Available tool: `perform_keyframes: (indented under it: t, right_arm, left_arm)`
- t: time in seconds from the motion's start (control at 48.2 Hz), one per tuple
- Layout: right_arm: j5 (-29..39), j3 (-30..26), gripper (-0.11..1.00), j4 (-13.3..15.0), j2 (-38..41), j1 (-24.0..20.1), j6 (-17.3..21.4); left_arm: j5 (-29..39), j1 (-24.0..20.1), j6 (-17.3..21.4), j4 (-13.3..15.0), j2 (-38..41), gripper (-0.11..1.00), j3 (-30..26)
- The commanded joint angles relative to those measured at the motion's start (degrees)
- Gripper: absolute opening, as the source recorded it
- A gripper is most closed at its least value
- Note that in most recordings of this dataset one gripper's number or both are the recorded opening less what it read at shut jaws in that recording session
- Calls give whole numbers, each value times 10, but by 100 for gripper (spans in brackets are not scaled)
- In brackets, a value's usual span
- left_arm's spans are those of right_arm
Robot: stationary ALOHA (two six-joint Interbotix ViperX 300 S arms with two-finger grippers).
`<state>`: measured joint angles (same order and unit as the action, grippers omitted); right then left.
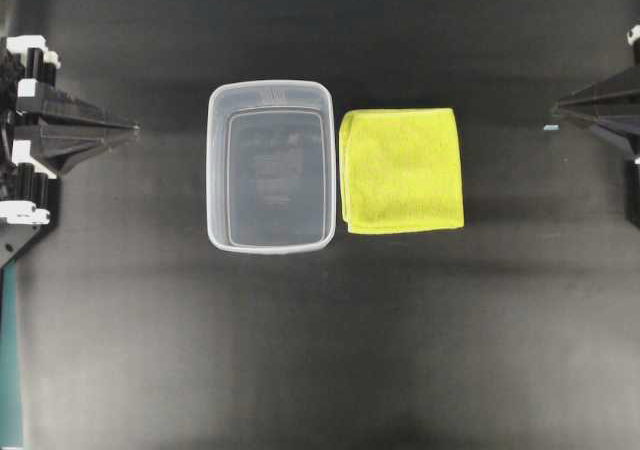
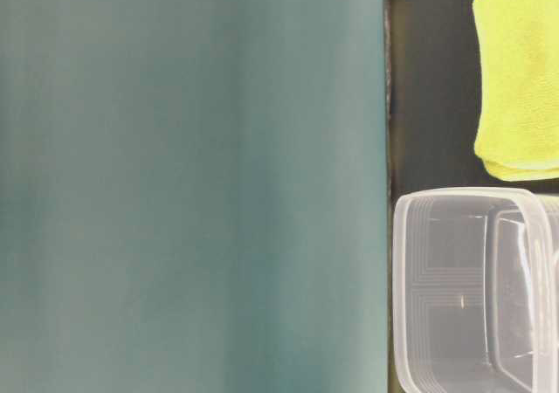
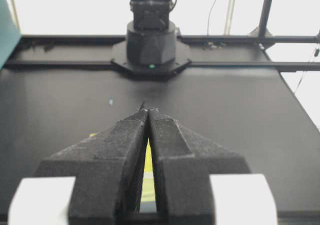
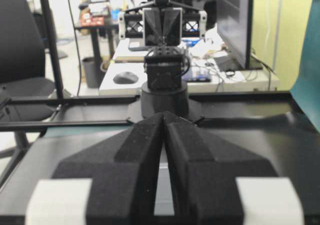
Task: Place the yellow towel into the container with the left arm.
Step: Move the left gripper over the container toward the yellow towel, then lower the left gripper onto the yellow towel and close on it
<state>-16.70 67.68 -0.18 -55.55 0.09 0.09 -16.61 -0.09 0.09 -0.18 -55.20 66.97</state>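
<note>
From overhead we saw the container [image 1: 270, 166] near the middle of the black table [image 1: 320, 350], with the yellow towel [image 1: 402, 170] folded flat just beside its right wall, outside it. The left gripper [image 1: 132, 128] waited at the table's left edge and the right gripper [image 1: 556, 110] at the right edge, both well apart from the towel.

At table level we saw the towel lying beyond the tub's rim, next to a teal panel [image 2: 192, 183].

Through the left wrist camera we found its fingers [image 3: 125, 150] pressed together, holding nothing.

Through the right wrist camera, its fingers [image 4: 140, 155] likewise met at the tips, empty.
</note>
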Motion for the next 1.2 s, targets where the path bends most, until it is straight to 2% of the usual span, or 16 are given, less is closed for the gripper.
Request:
perform_keyframes:
  t: [0.0,0.062,0.125,0.478,0.54,0.623,0.789,0.851,0.914,0.976,1.121,1.184]
  right_arm:
    - [-2,-6,1,-4,4,4,6]
    - [8,-5,6,-12,1,9,8]
    - [26,-6,-1,-13,-4,11,13]
    - [158,-9,0,-13,-64,27,34]
    - [174,-9,4,-13,-77,27,34]
    - [196,-10,19,-13,-93,29,34]
    - [225,-11,67,-13,-114,29,34]
    - [231,-12,79,-13,-120,29,34]
    - [236,-16,81,-13,-127,30,33]
    - [240,-18,79,-12,-135,30,33]
    - [246,-18,77,-13,-155,29,34]
    - [247,-19,77,-13,-161,30,34]
  left_arm:
    - [9,-11,-13,-21,23,6,-34]
    - [26,-18,-16,-21,42,8,-59]
    - [52,-18,-17,-21,68,2,-89]
    - [252,-18,-4,-22,265,1,-278]
    - [277,-18,-4,-22,296,1,-306]
    - [311,-17,-4,-22,342,1,-348]
    - [388,-18,-3,-23,417,2,-432]
    - [422,-19,-2,-23,448,4,-467]
    - [449,-22,-2,-23,477,11,-498]
    - [476,-25,-2,-23,509,24,-532]
    - [546,-30,-1,-23,599,67,-613]
    - [585,-33,0,-23,644,82,-655]
